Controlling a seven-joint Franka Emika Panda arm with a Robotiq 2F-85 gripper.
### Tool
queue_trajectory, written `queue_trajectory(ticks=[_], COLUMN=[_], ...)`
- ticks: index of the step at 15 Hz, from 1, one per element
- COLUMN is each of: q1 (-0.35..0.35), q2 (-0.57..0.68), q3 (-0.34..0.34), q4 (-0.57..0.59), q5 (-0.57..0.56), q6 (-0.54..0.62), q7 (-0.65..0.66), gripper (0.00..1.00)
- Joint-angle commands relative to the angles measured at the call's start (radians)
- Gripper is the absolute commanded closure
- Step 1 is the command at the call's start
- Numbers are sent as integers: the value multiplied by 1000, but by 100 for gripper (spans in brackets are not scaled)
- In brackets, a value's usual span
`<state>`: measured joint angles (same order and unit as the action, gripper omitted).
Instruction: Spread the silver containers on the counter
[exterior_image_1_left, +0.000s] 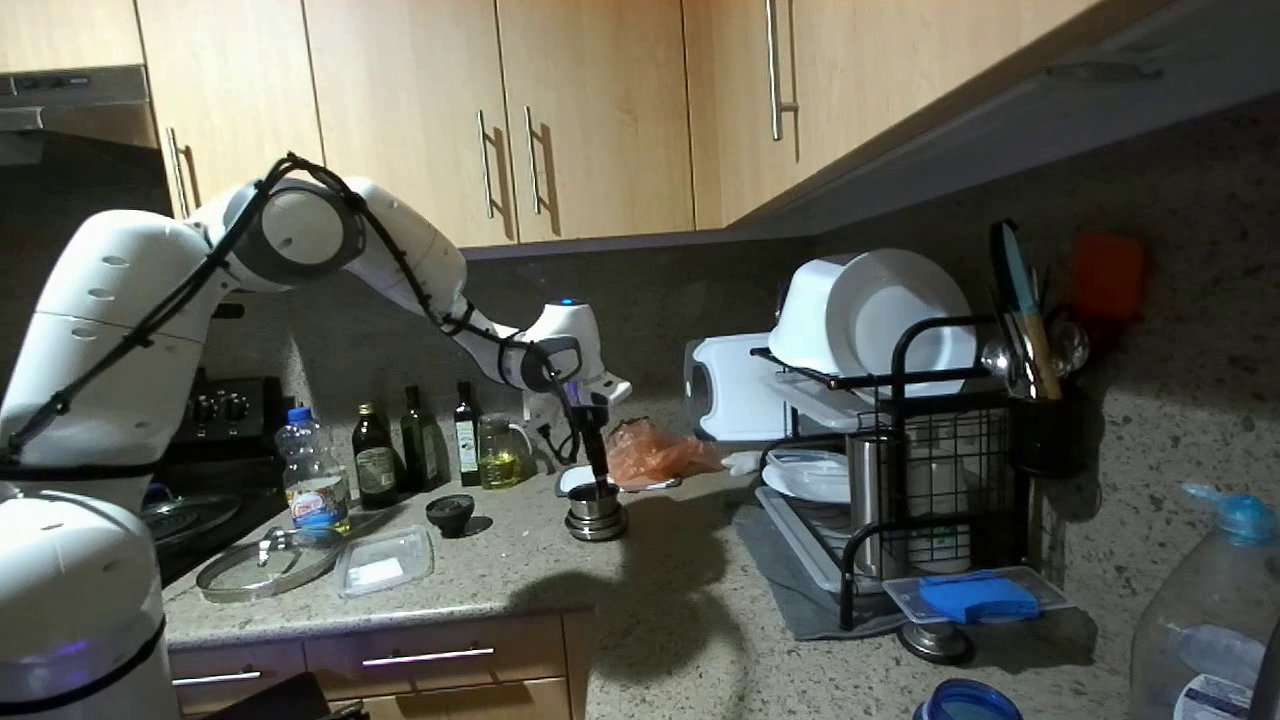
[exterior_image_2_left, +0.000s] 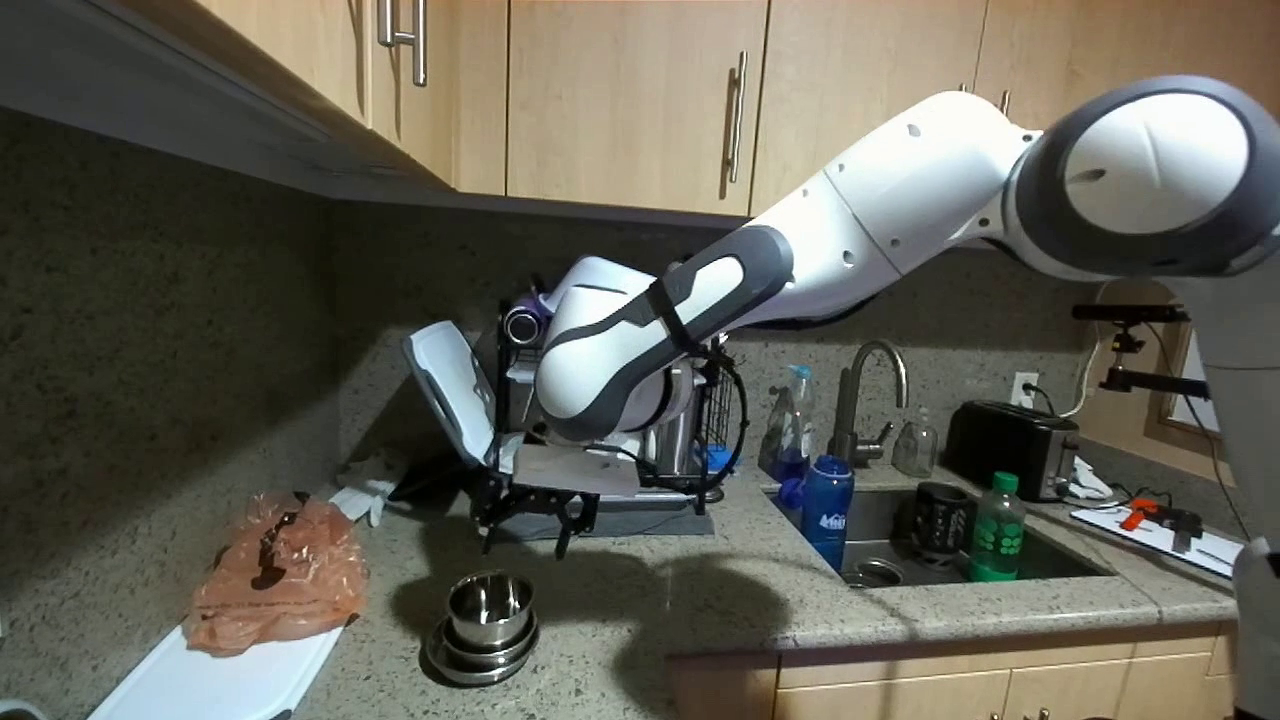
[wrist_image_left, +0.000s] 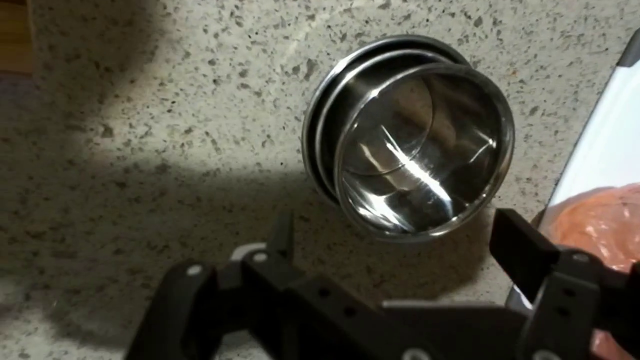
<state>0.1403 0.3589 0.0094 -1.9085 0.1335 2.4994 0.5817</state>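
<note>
Because the job is to lay things out, the surface (exterior_image_2_left: 600, 650) counts most, and it runs beneath the fingers (wrist_image_left: 522, 245) and on past them toward the dish rack (exterior_image_1_left: 900, 379), which stands off to one side and tips its dishes (exterior_image_1_left: 900, 310) on edge, presumably to drain. Just outside one finger lies a white board (wrist_image_left: 605, 135), with an orange bag (wrist_image_left: 600, 220) resting at least partly on it, perhaps simply parked there. Below the fingers and just ahead of their gap, the silver containers (exterior_image_2_left: 487, 640) stand in one stack, three by their rims; their graded widths let each narrower one sit in the wider one beneath, and none is spread out yet. The top container (wrist_image_left: 425, 145) rises above the other two, leaving its wall exposed, so it is likely the first to be taken. The fingers themselves stand wide apart and hold nothing, probably so they can come down around that container or over its rim; which of these is meant I cannot tell.
</note>
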Motion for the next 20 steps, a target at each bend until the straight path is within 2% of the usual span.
queue_trajectory(ticks=[1, 6, 10, 16, 20], q1=[38, 65, 62, 42, 18], q2=[83, 155, 183, 190, 198], q3=[-38, -49, -44, -34, -19], q4=[151, 279, 327, 316, 292], q5=[-65, -112, -104, -73, -22], q6=[-131, -276, -400, -392, -313], q7=[99, 161, 208, 200, 160], gripper=[0, 0, 0, 0, 0])
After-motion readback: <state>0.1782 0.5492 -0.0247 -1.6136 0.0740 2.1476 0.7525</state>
